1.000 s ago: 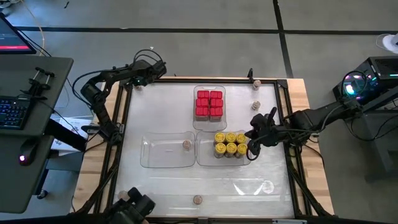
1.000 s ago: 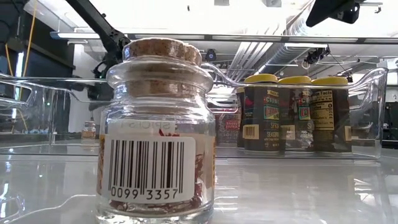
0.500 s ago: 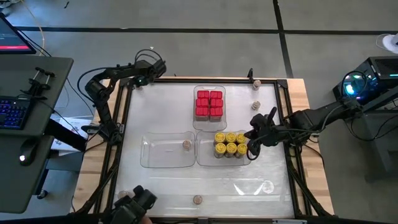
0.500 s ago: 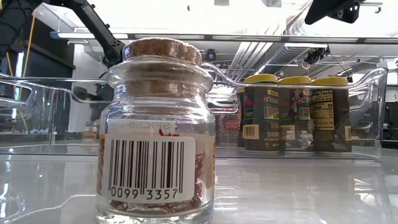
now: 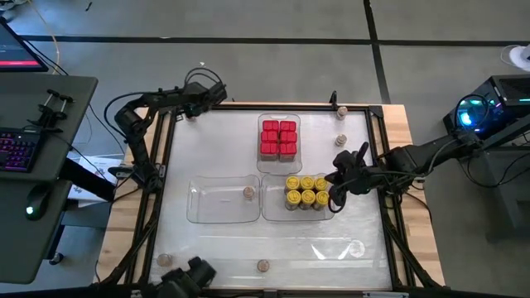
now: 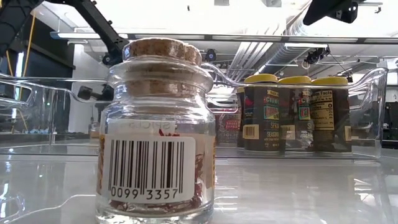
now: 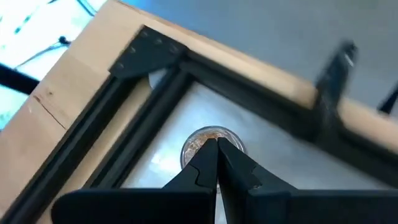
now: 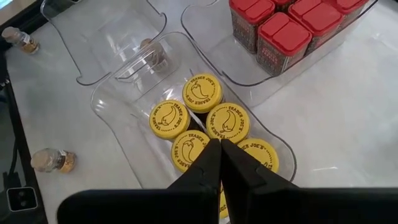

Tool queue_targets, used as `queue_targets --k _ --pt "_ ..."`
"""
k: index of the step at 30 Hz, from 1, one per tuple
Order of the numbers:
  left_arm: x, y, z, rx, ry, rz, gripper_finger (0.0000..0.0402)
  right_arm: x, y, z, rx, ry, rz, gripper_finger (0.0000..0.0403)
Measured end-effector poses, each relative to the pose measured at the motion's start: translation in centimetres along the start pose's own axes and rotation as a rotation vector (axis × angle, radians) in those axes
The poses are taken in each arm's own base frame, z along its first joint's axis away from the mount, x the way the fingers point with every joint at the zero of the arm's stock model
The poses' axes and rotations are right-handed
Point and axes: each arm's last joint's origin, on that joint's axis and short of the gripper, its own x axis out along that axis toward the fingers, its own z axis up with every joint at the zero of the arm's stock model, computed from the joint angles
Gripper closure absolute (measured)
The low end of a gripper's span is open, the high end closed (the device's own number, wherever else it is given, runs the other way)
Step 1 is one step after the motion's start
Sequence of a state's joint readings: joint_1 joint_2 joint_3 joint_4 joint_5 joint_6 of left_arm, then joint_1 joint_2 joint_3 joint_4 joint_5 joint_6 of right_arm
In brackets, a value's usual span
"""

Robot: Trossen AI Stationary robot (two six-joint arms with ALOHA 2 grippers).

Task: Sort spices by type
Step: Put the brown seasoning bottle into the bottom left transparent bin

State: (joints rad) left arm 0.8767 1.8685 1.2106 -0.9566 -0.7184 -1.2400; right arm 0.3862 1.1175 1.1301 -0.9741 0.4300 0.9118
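We judge the sort mostly done: the red boxes (image 5: pixel 278 138) fill the far tray (image 5: pixel 279 118) and the yellow jars (image 5: pixel 305 192) sit together in the near right tray (image 5: pixel 269 207), while the near left tray (image 5: pixel 199 207) holds just one cork jar (image 5: pixel 248 193). The rest of the cork jars are scattered loose on the table (image 5: pixel 215 141): two near the far right corner (image 5: pixel 339 109), one at the near edge (image 5: pixel 263 266), one at the near left (image 5: pixel 163 260), and one in the far left corner (image 7: pixel 211 138). We count at least five cork jars left to gather (more may be hidden). The left gripper (image 7: pixel 216 144) is clenched and holds nothing, poised just above that far left corner jar. The right gripper (image 8: pixel 219 144), also clenched with nothing in it, hovers over the yellow jars. On writing: the yellow lids (image 8: pixel 202 91) read "Trader Joe's" around a chili emblem, and their side labels show "Seasoning" in the low view, the rest too small to read. The cork jar closest to the low camera (image 6: pixel 158 130) bears a barcode numbered 0099 3357.
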Motion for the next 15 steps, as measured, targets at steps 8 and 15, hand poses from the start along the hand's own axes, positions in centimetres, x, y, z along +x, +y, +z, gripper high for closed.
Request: queue_targets --k 8,15 --pt "-4.4 -0.3 -5.4 0.204 -0.006 -0.044 0.0401 0.0 0.0 0.0 -0.011 -0.004 -0.003 0.0403" --pt "-9.3 -0.1 -11.6 0.342 -0.067 -0.195 0.0401 0.0 0.0 0.0 -0.038 -0.012 -0.010 0.0403"
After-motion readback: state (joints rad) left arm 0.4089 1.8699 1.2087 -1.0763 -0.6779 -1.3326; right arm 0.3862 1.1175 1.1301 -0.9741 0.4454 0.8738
